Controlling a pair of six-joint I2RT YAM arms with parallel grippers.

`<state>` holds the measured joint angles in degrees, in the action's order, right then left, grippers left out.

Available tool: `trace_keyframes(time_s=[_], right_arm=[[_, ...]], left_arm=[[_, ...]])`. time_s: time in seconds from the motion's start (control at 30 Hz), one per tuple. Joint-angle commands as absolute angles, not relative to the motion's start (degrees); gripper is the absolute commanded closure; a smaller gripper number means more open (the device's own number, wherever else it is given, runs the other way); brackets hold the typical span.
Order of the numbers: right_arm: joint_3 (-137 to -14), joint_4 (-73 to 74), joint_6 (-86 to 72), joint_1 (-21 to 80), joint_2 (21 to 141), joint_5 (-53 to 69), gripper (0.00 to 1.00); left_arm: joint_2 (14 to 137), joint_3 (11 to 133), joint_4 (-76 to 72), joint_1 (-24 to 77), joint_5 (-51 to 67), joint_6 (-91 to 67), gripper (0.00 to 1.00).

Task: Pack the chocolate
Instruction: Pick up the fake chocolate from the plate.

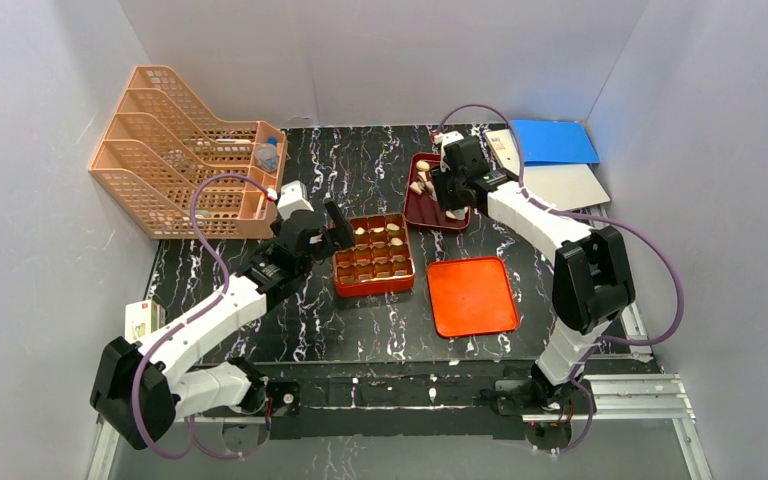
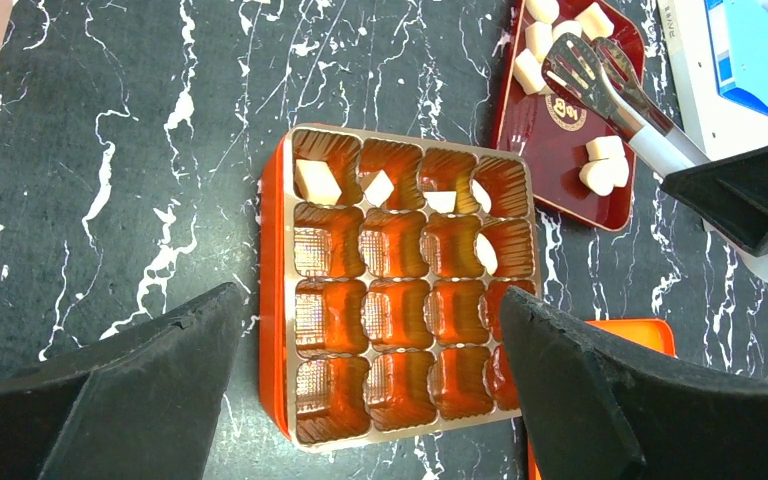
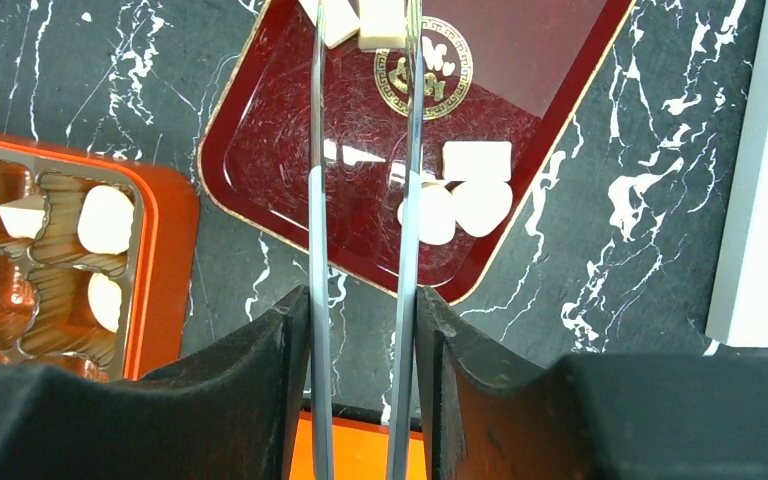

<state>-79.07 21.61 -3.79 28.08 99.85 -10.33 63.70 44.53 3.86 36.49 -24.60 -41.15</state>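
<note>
Pinching slim metal tongs (image 3: 317, 250), the right gripper (image 3: 362, 300) hovers over a dark red shallow tray (image 3: 280, 150); pale cream chocolate pieces (image 3: 475, 160) lie just beyond it; left gripper (image 2: 370, 293) spread wide.

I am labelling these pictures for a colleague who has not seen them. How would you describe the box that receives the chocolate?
On the black marbled table, look near its middle. The orange-red box has a golden insert of sixteen cells, a few holding pale chocolate; the flat orange tray beside it has none, and the dark red tray farther back has several.
</note>
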Motion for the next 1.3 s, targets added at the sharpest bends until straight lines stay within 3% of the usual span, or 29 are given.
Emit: trace_keyframes(time_s=[0.0, 1.27], right_arm=[[-82.5, 18.1, -2.5, 27.2, 100.5, -9.6, 0.53], [-81.1, 17.5, -3.1, 24.7, 105.6, -8.2, 0.59]], left_arm=[[63.5, 43.8, 3.4, 35.8, -24.7, -41.4, 0.02], [63.4, 42.1, 2.4, 34.2, -23.3, -41.5, 0.02]])
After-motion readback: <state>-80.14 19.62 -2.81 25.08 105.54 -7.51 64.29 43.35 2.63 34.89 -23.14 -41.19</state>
